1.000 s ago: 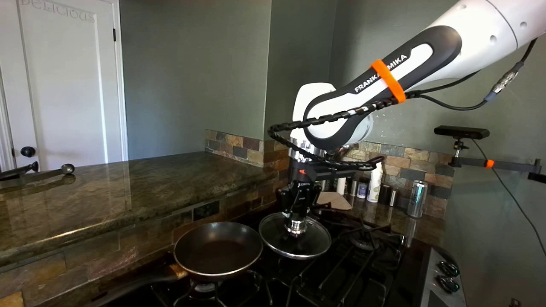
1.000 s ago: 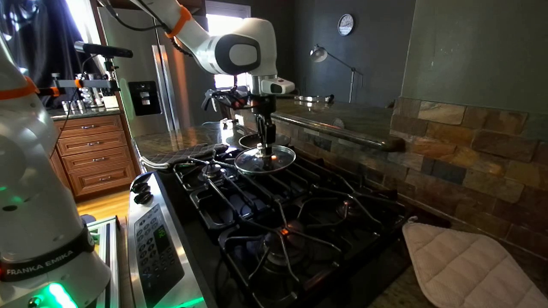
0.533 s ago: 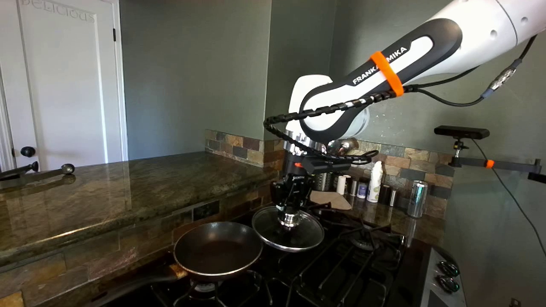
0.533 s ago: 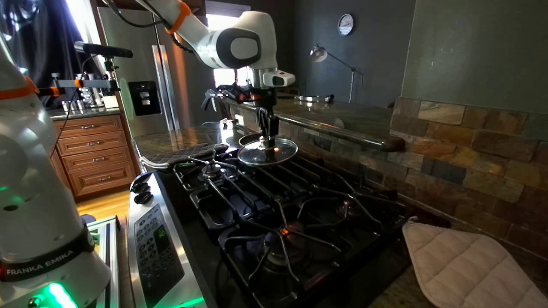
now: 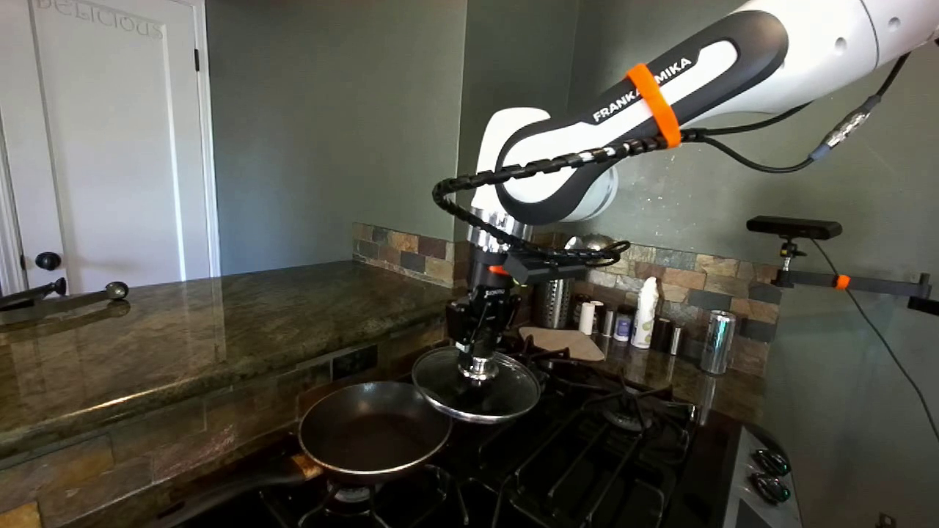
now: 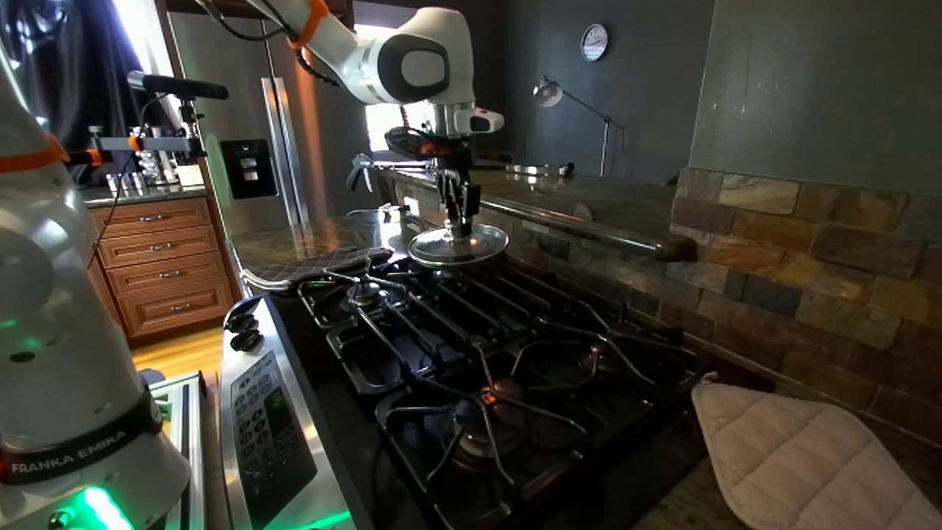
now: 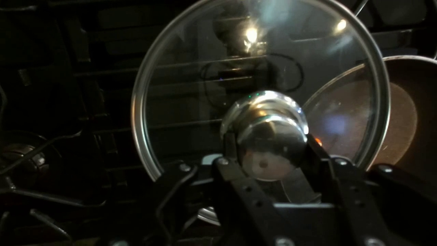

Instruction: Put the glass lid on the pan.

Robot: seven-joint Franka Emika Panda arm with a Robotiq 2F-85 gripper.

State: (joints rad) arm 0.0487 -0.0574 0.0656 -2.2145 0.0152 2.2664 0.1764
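Observation:
The glass lid (image 5: 484, 402) has a metal rim and a shiny silver knob (image 7: 273, 147). My gripper (image 5: 477, 363) is shut on the knob, one finger on each side of it in the wrist view (image 7: 272, 141). The lid hangs above the stove grates and also shows in an exterior view (image 6: 464, 250). The dark pan (image 5: 374, 433), brownish inside, sits on a burner beside the lid. The lid's edge overlaps the pan's near rim in that view. In the wrist view, part of the pan (image 7: 404, 112) shows through the glass and part to the right of it.
Black burner grates (image 6: 500, 361) cover the stove. A raised stone counter edge (image 5: 293, 359) runs behind the pan, whose handle (image 5: 242, 488) points away to the left. A pale pot holder (image 6: 809, 449) and several canisters and bottles (image 5: 645, 315) stand or lie near the stove.
The gripper has carried the lid up and towards the pan. The lid's edge now overlaps the pan's rim more in the exterior view. The pan has not moved.

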